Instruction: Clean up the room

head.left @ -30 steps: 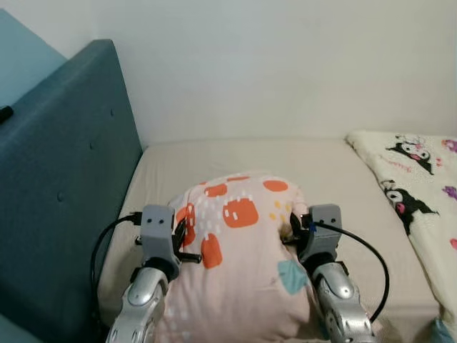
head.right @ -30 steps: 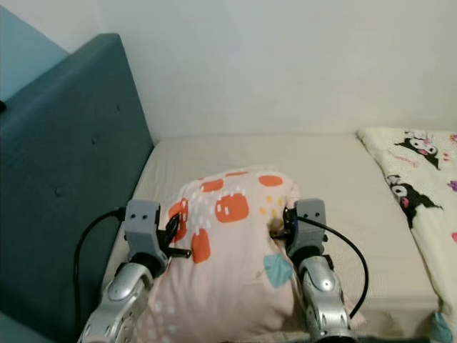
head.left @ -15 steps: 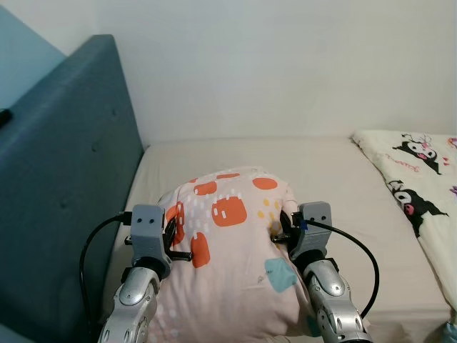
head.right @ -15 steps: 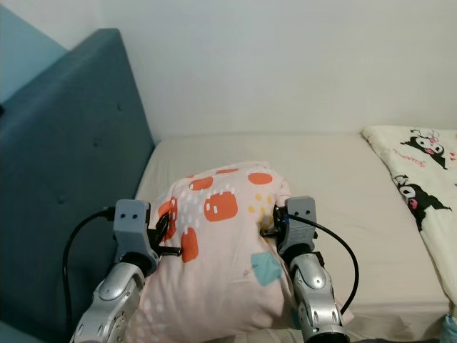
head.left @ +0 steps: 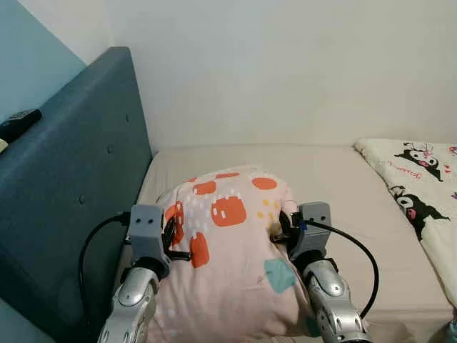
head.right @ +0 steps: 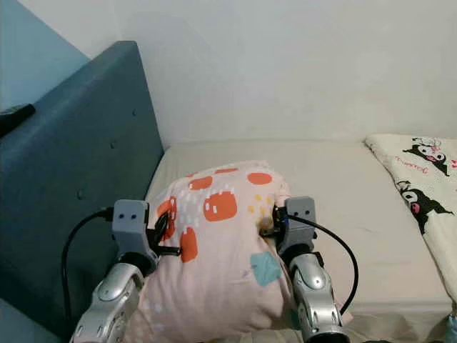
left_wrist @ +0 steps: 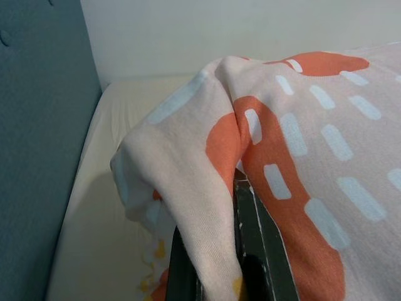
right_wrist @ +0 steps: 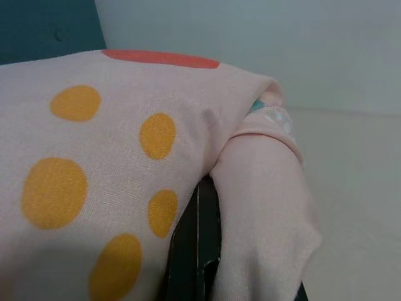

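The view has swung leftward since a second ago, while the pink pillow (head.left: 228, 257) stays pinched by the left gripper (head.left: 176, 243) at 9 o'clock and the right gripper (head.left: 280, 227) at 3: carrying continues. Beyond lies the beige mattress (head.left: 335, 179), the blue headboard (head.left: 71, 193) at 10, the cartoon blanket (head.left: 421, 193) at 2.

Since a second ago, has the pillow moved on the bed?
Cannot tell. The pillow stays between both grippers, but whether it is any nearer the headboard is unclear; the camera itself shifted.
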You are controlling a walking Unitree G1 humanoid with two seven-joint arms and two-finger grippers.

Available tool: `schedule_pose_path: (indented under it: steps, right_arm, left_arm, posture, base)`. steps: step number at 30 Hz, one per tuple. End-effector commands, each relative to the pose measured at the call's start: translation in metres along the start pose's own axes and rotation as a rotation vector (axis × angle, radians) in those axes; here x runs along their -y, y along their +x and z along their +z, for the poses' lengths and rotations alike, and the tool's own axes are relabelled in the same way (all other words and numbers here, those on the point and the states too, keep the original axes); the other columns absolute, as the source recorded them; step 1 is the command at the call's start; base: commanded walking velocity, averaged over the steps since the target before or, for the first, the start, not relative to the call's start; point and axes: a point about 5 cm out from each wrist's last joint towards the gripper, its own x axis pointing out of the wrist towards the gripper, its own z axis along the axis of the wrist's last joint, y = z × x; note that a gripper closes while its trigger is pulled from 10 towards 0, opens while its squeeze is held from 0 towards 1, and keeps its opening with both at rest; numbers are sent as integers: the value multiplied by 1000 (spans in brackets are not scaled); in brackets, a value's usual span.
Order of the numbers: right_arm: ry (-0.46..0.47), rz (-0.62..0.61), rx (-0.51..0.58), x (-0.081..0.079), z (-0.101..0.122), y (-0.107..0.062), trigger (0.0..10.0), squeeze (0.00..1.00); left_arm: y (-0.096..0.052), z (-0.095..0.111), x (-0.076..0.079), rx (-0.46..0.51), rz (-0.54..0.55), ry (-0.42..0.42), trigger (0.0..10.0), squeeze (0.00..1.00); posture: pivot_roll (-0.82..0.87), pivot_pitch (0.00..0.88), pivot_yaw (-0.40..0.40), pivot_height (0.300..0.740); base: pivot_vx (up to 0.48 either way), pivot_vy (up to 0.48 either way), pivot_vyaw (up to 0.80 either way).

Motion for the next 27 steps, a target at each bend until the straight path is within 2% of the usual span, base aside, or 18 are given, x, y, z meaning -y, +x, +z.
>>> schedule_pose_path:
  steps: [1,12,27]
  right_arm:
    - [3,3,41,-2,5,0,10000,0]
    - [3,3,44,-2,5,0,10000,0]
    - [4,2,47,-3,6,1,10000,0]
  left_arm:
    - [2,6,4,42,-27,14,10000,0]
    - [3,6,6,44,-38,15,10000,0]
    - [3,7,6,51,-43,13,10000,0]
  posture:
    - [-11,81,-14,740]
    - [-11,81,-13,740]
    - [-9,77,-12,740]
  base:
    - [0,0,0]
    - [0,44,0]
    - [0,391,0]
